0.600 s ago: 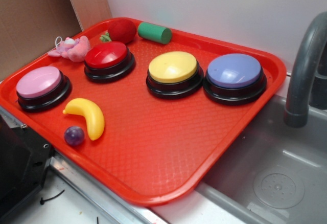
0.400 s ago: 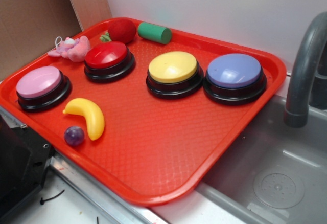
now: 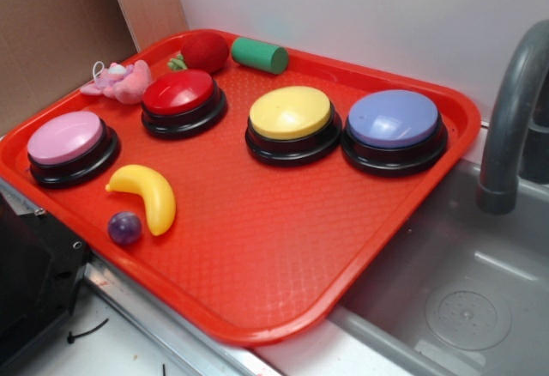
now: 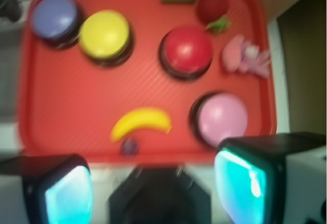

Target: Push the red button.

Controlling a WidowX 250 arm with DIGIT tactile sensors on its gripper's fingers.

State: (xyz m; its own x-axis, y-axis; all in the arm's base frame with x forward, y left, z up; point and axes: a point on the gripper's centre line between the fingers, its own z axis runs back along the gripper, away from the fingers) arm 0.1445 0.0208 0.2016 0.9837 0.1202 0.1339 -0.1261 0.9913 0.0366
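- Red tray [image 3: 257,290] covers the bench, a sink [image 3: 463,307] off one edge.
- Red button [image 3: 178,94] sits toward the tray's far left corner, nothing on top of it.
- Plush ball [image 3: 204,51] and pink toy [image 3: 120,81] lie just behind it; pink button [image 3: 67,138] and yellow button [image 3: 290,112] flank it.
- Tool [image 4: 153,188] hangs high above the near edge, fingers [image 4: 69,196] spread wide, empty.

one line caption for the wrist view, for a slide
Open gripper high above the tray, red button ahead, untouched.
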